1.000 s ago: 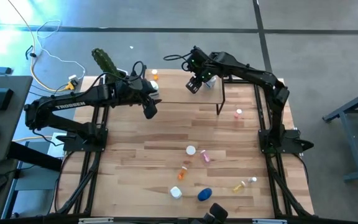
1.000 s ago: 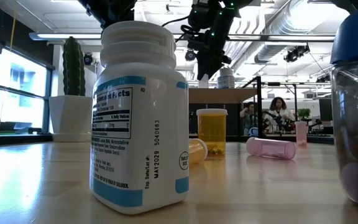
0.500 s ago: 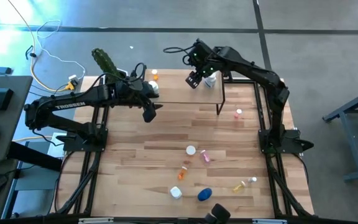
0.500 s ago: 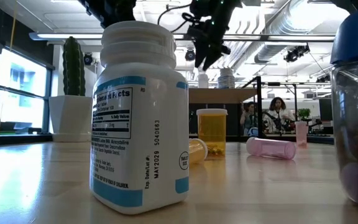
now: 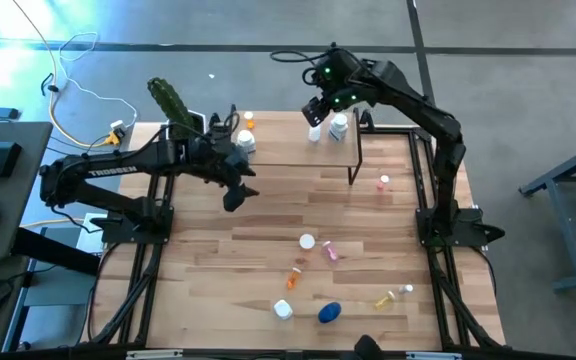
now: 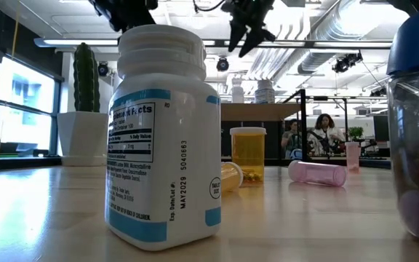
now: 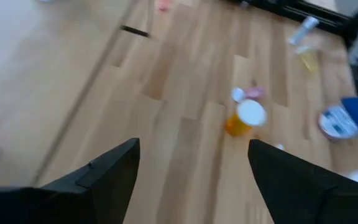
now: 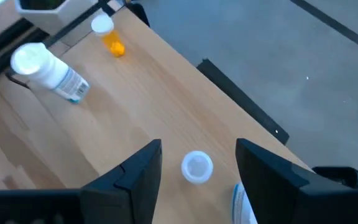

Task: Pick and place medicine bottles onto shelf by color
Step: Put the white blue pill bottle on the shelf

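Observation:
The shelf (image 5: 288,150) stands at the table's far edge. On its top, two white bottles (image 5: 315,133) (image 5: 339,126) stand at the right end. A white bottle (image 5: 243,143) and an orange one (image 5: 248,121) are at the left end. My right gripper (image 8: 197,146) hangs open above the small white bottle (image 8: 197,167), clear of it. My left gripper (image 7: 194,146) is open over the table's middle left (image 5: 233,198), holding nothing. More medicine bottles lie on the near half of the table: orange (image 5: 295,270), pink (image 5: 330,252), white (image 5: 283,310), blue (image 5: 329,313) and yellowish (image 5: 386,298).
A lone pink bottle (image 5: 384,182) stands near the right arm's frame. A cactus in a white pot (image 5: 168,100) sits at the far left corner. The shelf's black leg (image 5: 353,172) reaches down to the table. Bare wood lies between the shelf and the near bottles.
My right gripper has risen from the shelf top. The small white bottle stays standing on the shelf below it. My left gripper has swung a little toward the table's near edge and turned.

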`<control>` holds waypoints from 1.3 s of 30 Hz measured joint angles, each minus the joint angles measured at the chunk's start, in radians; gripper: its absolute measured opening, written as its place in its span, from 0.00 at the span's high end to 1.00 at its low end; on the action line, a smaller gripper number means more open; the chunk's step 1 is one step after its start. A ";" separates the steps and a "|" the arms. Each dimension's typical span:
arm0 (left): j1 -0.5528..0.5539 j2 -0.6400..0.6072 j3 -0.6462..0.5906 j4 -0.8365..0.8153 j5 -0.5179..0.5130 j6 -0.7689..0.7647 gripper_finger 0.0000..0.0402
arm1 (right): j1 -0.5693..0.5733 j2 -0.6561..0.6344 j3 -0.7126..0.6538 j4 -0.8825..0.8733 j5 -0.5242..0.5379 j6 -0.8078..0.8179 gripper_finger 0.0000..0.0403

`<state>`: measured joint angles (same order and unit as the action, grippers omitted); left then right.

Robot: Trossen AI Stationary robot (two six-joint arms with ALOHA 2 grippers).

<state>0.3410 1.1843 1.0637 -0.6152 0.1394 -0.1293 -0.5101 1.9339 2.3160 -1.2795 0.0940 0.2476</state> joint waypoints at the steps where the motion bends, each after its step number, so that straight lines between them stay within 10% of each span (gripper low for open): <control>1: -0.014 0.000 0.000 -0.002 0.003 0.002 0.28 | 0.004 0.000 0.018 -0.009 0.000 0.010 0.51; 20: -0.221 0.000 0.000 -0.138 -0.004 -0.006 0.29 | 0.335 -0.071 -0.043 -0.288 0.153 0.105 0.51; 39: -0.485 0.034 -0.001 0.100 -0.082 0.055 0.29 | 0.656 -0.425 -0.654 -0.119 0.215 0.684 0.51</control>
<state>-0.1441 1.2179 1.0626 -0.5152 0.0576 -0.0743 0.1456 1.5087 1.6618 -1.3989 0.3088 0.9319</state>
